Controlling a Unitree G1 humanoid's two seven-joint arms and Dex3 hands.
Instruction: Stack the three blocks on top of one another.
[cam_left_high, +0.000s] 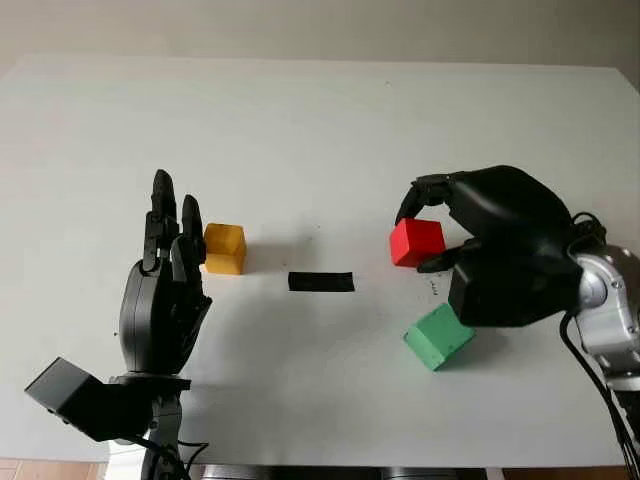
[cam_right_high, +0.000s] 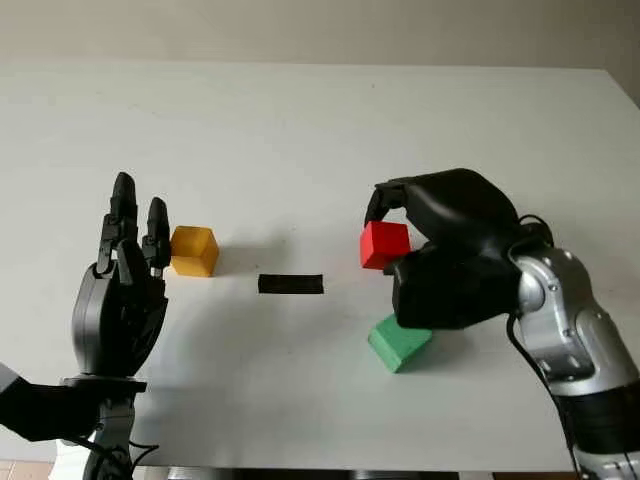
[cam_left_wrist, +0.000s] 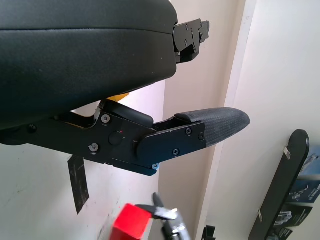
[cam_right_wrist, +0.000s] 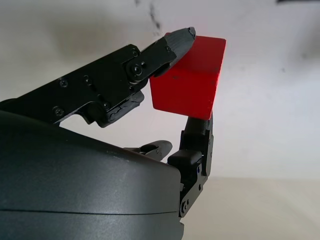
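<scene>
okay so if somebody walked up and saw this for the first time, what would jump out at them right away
Most likely the right hand, right of the table's middle, its fingers closed on the red block. Just in front of it, nearer the robot, the green block sits tilted on the white table. On the other side the open left hand stands beside the yellow block, with a black strip on the table between the two hands.

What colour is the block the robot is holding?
Red. The block sits pinched in the right hand, clearest in the right wrist view.
</scene>
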